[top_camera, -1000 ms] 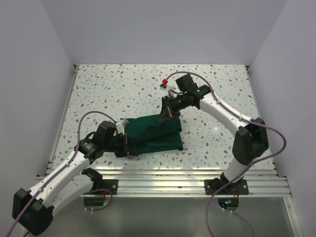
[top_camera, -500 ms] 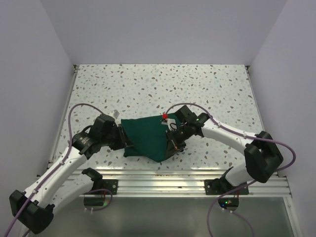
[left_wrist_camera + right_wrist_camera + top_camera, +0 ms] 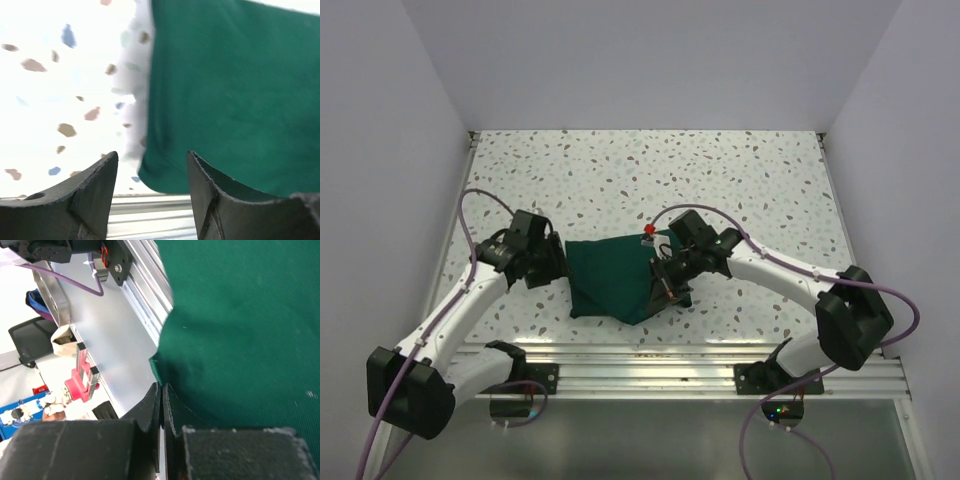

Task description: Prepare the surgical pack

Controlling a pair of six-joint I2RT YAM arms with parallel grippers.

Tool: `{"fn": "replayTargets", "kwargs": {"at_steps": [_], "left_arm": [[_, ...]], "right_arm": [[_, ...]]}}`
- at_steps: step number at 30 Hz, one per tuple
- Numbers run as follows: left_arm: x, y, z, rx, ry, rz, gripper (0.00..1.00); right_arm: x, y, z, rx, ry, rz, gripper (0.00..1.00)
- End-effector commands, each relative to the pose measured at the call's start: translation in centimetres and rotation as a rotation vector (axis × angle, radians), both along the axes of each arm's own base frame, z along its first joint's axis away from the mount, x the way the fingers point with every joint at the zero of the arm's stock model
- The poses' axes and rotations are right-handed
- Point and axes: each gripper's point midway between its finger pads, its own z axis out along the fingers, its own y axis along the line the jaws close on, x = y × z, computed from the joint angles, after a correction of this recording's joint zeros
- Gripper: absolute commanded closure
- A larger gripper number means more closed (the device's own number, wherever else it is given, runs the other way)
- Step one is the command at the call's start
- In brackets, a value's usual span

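The surgical pack [image 3: 612,278] is a dark green cloth folded into a rough wedge at the middle of the speckled table [image 3: 750,180]. My left gripper [image 3: 558,268] stands open just left of its left edge, nothing between the fingers; in the left wrist view the green cloth [image 3: 230,90] lies beyond the open gripper [image 3: 152,167]. My right gripper [image 3: 663,287] is on the cloth's right side, shut on a hemmed edge of it. The right wrist view shows the gripper [image 3: 162,386] pinching that green edge [image 3: 235,325].
An aluminium rail [image 3: 670,360] runs along the table's near edge, close below the cloth, and also shows in the right wrist view as grooved metal rail [image 3: 145,295]. White walls close in the left, right and back.
My left gripper has opened, let go of the cloth and drawn back left. My right gripper has carried its cloth edge from the far side down toward the near side, folding the cloth over.
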Motion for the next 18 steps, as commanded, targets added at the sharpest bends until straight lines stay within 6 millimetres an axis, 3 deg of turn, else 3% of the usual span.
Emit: {"fn": "replayTargets", "kwargs": {"at_steps": [1, 4, 9, 14, 16, 18], "left_arm": [[1.5, 1.7, 0.3, 0.039, -0.036, -0.010, 0.39], [1.6, 1.4, 0.1, 0.021, -0.029, -0.034, 0.41], [1.5, 0.6, -0.5, -0.014, -0.012, -0.059, 0.42], [1.6, -0.2, -1.0, -0.048, 0.002, -0.095, 0.39], [1.9, -0.3, -1.0, -0.047, -0.007, -0.100, 0.36], [2.0, -0.4, -0.9, -0.050, -0.010, -0.109, 0.35]], "right_arm": [[-0.3, 1.9, 2.0, 0.073, -0.007, 0.042, 1.00], [-1.7, 1.6, 1.0, 0.045, 0.010, 0.077, 1.00], [-3.7, -0.5, -3.2, -0.050, 0.071, 0.099, 1.00], [-4.4, -2.3, -6.9, -0.140, 0.075, 0.125, 1.00], [-4.6, -2.6, -7.7, -0.165, 0.096, 0.135, 0.85], [-4.4, -2.4, -6.8, -0.161, 0.088, 0.147, 0.80]]}}
